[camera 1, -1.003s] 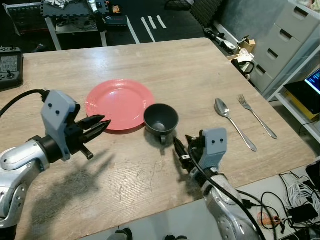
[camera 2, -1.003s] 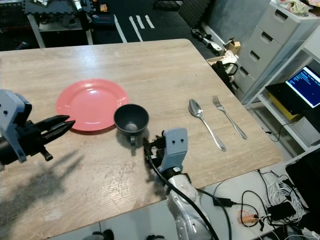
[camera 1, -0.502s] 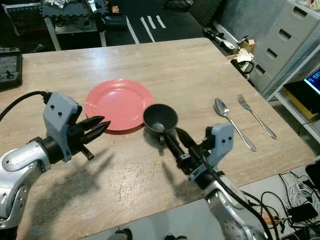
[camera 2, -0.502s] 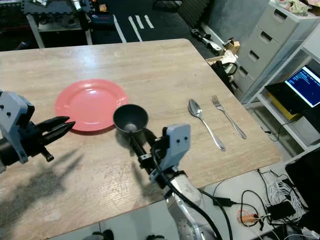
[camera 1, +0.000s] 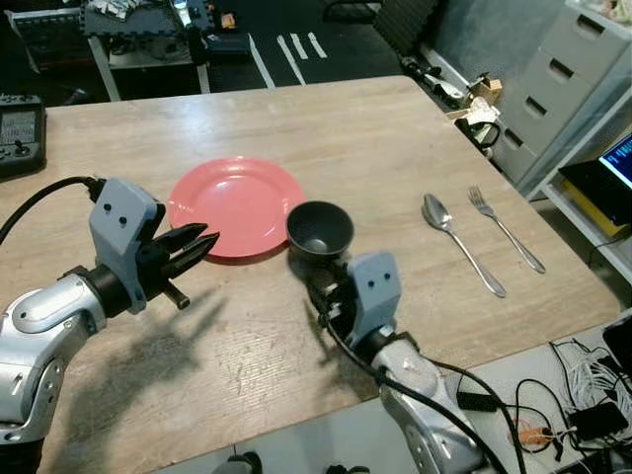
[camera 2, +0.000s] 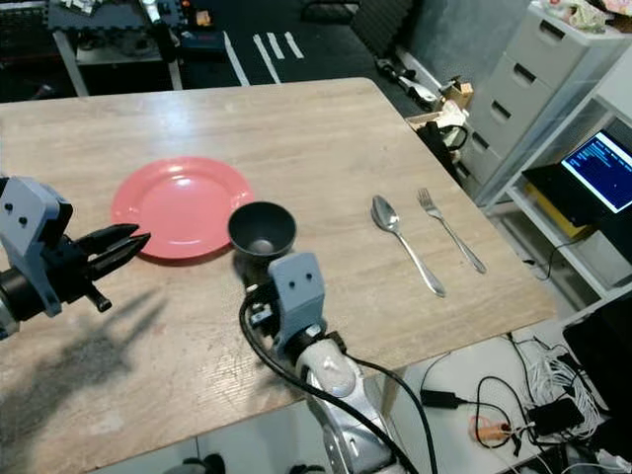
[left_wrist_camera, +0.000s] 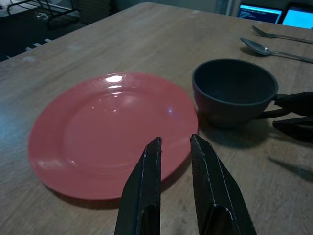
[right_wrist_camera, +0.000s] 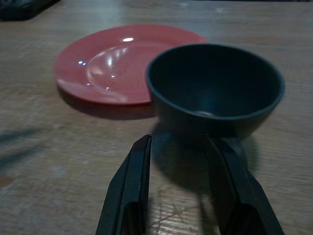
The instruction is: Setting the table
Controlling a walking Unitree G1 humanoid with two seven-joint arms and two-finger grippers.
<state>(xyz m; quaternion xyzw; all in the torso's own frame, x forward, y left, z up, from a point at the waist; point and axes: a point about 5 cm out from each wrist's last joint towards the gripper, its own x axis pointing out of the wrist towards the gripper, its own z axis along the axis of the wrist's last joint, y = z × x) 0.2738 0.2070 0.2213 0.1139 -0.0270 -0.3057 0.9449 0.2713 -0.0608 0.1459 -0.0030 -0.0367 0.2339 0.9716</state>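
Note:
A red plate lies on the wooden table, with a dark cup standing at its right front edge. A spoon and fork lie side by side further right. My right gripper is open just in front of the cup, low over the table; the cup's handle is outside the gap between its fingers, beyond the right one. My left gripper hovers at the plate's near left edge, pointing across it toward the cup. Its fingers are a little apart and hold nothing.
A black controller sits at the table's far left edge. Grey drawers and a lit screen stand off the right side. Cables lie on the floor past the front right corner.
My right arm has swung left and now sits straight in front of the cup, with its fingers at the handle. The cup and my left arm have barely moved.

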